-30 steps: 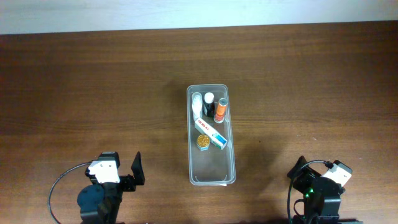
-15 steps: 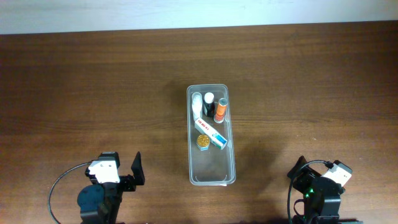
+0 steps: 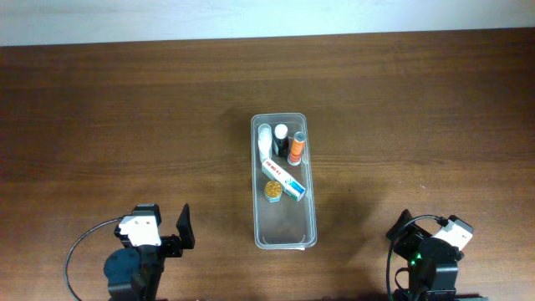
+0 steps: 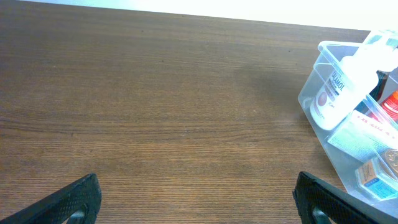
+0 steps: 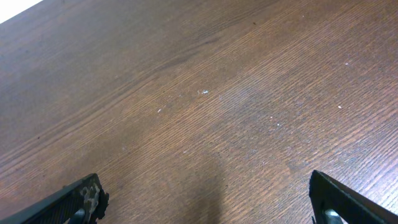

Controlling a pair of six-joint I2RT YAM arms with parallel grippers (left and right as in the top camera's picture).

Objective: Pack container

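Note:
The clear plastic container lies lengthwise at the table's middle. Inside its far two thirds are a white bottle, a black bottle, an orange tube, a white and blue box and a small gold tin. In the left wrist view the container shows at the right edge with the white bottle leaning in it. My left gripper is open and empty at the near left, well away from the container. My right gripper is open and empty over bare wood at the near right.
The brown wooden table fills the view, with a pale wall strip beyond its far edge. The near third of the container holds nothing I can see.

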